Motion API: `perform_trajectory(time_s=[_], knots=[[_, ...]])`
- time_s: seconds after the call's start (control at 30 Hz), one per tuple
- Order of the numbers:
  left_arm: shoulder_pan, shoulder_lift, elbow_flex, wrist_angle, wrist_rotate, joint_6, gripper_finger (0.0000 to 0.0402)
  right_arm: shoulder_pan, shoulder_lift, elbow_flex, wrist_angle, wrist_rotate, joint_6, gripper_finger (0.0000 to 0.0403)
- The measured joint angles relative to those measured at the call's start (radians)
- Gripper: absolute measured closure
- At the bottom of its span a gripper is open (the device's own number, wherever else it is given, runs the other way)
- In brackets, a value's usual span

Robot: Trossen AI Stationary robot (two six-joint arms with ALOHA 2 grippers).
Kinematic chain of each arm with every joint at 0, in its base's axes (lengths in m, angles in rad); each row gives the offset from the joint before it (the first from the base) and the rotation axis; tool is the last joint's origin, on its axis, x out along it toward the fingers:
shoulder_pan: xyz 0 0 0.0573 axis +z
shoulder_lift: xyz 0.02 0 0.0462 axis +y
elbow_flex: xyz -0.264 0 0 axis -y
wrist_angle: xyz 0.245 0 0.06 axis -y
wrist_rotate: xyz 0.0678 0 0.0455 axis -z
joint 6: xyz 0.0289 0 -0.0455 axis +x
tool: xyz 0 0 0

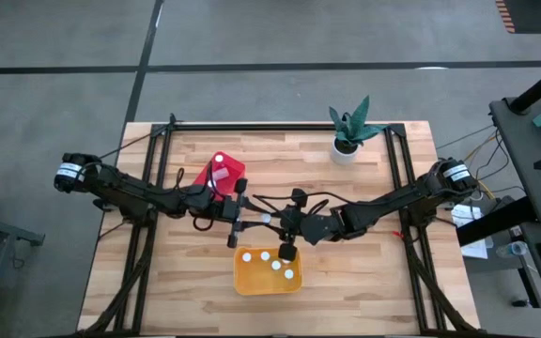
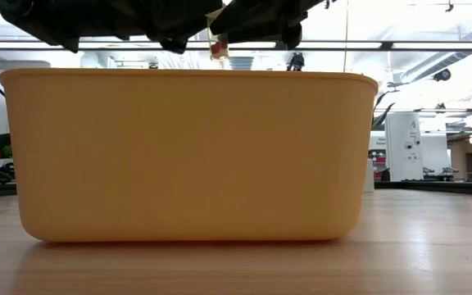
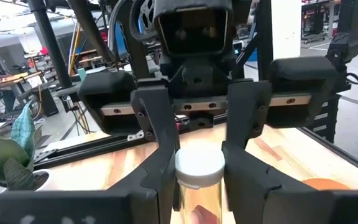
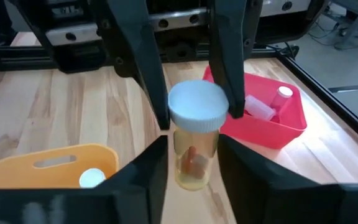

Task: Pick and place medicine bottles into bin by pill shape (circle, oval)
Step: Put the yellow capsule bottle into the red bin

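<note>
Pinching bottle (image 4: 194, 134) by cap: left gripper (image 3: 201, 168); right gripper (image 4: 191, 163) slightly open around body; bottle barely discernible overhead.

Plant pot (image 1: 344, 150) far back; table (image 1: 383, 272) front-right free.

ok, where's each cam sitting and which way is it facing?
High: overhead, straight down on table; both arms show.
Low: tabletop height, facing yellow bin's wall; arms overhead.
Left wrist: on left arm, past left claw toward right claw.
Right wrist: on right arm, past right claw toward left claw, red bin.
Shared: wrist views both show medicine bottle.
</note>
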Motion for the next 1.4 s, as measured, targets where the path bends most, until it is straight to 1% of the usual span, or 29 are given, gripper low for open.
perform_trajectory(time_s=[0.2,0.37,0.5,0.6,0.7,0.8,0.93,1.07,1.23,1.4], knots=[[0.0,-0.007,-0.007,-0.009,-0.047,0.0,0.0305,0.0,-0.014,0.0,-0.013,0.0,-0.014,0.0213],[0.0,-0.036,-0.009,-0.064,-0.137,-0.001,0.0304,-0.002,-0.084,0.0,-0.077,0.001,-0.031,0.0183],[0.001,-0.072,-0.011,-0.131,-0.243,-0.001,0.0304,-0.005,-0.152,0.0,-0.169,0.006,-0.032,0.0177],[0.006,-0.107,-0.018,-0.186,-0.336,-0.01,0.0304,-0.007,-0.205,0.0,-0.248,0.04,-0.033,0.018],[0.02,-0.149,-0.031,-0.224,-0.407,-0.039,0.0304,-0.007,-0.245,-0.001,-0.325,0.066,-0.038,0.0183],[0.045,-0.189,-0.037,-0.293,-0.488,-0.076,0.0304,-0.007,-0.281,-0.022,-0.349,0.07,-0.04,0.0183],[0.091,-0.217,-0.042,-0.374,-0.579,-0.116,0.0304,-0.007,-0.324,-0.078,-0.34,0.074,-0.048,0.0184],[0.146,-0.221,-0.064,-0.385,-0.605,-0.139,0.0304,-0.013,-0.362,-0.149,-0.306,0.078,-0.033,0.0184],[0.235,-0.222,-0.137,-0.322,-0.611,-0.2,0.0304,-0.013,-0.385,-0.249,-0.182,0.078,-0.032,0.0184],[0.304,-0.209,-0.236,-0.19,-0.612,-0.256,0.0304,-0.013,-0.388,-0.315,-0.079,0.078,-0.032,0.0183]])
